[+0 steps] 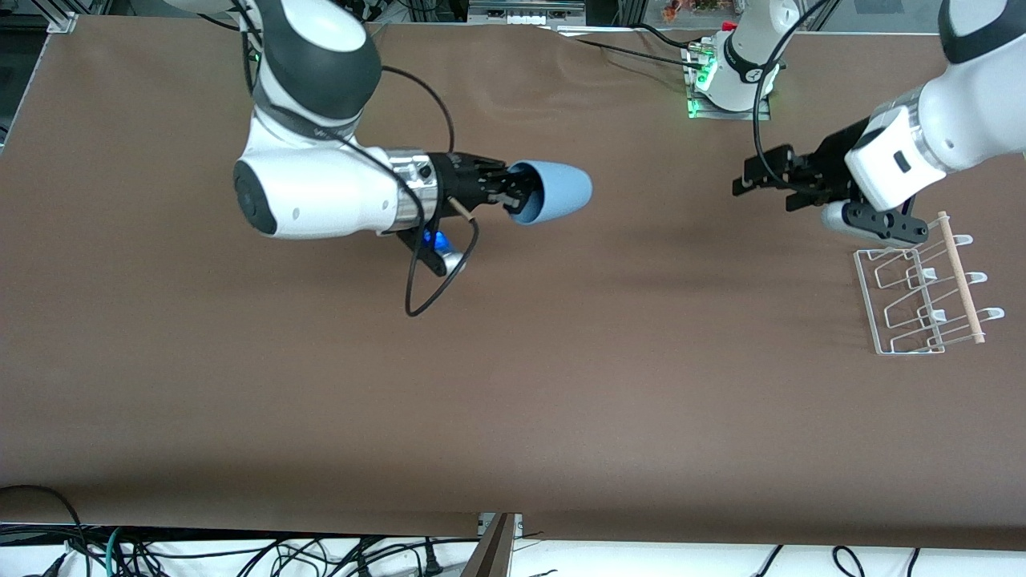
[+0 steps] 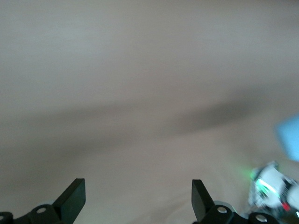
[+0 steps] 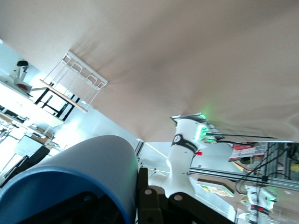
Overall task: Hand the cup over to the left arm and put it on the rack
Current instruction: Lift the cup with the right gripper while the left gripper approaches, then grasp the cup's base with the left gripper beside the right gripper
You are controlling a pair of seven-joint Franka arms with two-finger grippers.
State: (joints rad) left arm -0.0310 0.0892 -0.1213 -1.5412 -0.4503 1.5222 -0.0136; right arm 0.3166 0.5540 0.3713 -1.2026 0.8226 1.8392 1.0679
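**A:** Front view first, from the near edge of the table [image 1: 513,417] going up: what stood closest to the camera?

**B:** The rack [image 1: 922,292], at the left arm's end. It held nothing, I counted one rack only. Above its upper edge hung my left gripper [image 1: 741,180], fingers wide apart and holding nothing.

**A:** And the cup [image 1: 551,192]?

**B:** One cup, light blue. My right gripper [image 1: 513,195] was clamped on its rim, holding it sideways in the air over the middle of the table, its closed bottom toward the left arm.

**A:** So how far was the task?

**B:** I judged it early. The cup was lifted, but my two grippers were well apart. The handover and the placing on the rack were both not yet done.
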